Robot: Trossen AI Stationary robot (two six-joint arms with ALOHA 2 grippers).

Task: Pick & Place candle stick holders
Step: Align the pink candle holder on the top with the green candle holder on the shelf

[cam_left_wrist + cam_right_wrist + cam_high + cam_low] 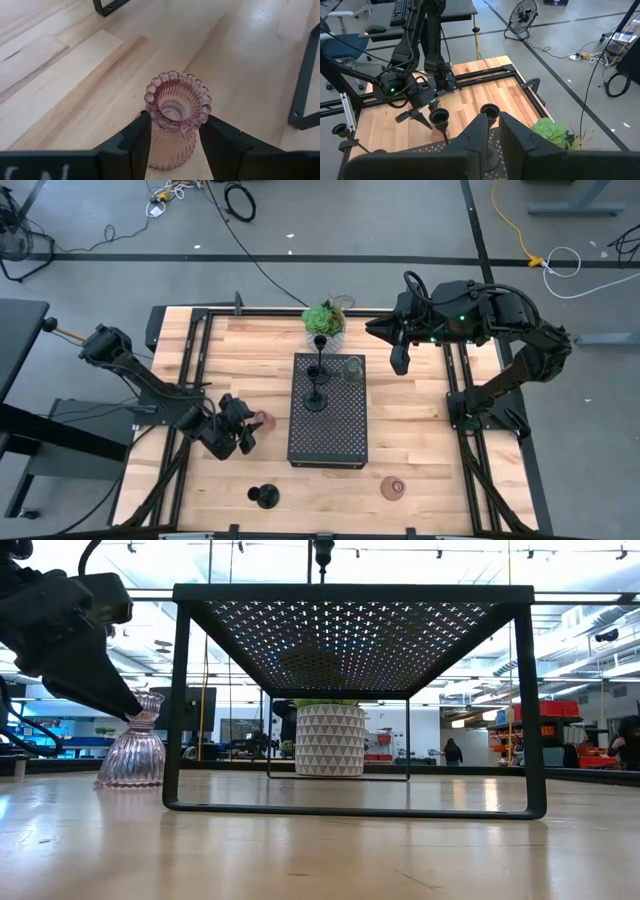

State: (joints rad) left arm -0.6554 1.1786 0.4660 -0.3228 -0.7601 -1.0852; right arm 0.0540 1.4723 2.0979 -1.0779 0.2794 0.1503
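Note:
A pinkish ribbed glass holder (172, 125) stands upright on its base on the wooden table, left of the black perforated tray (340, 435). My left gripper (174, 137) is low at it and part open around it; it also shows in the high view (243, 432). Two black thin-stemmed holders (316, 395) and a clear glass cup (352, 368) stand on the tray. A third black holder (264, 496) and a second pinkish cup (393, 486) stand on the table near the front edge. My right gripper (399, 358) is shut and empty, raised beside the tray's far right corner. My left gripper has the pinkish holder's narrow neck (155, 131), just under its beaded rim, between the two open fingers (137, 142). The fingers slant down from the table's left side. The holder stands upright with its base (130, 772) on the table.
A green potted plant (324, 320) in a white patterned pot stands at the tray's far end. The tray is a raised stand on thin black legs (178, 710). Black frame rails (190, 370) run along the table's left and right sides.

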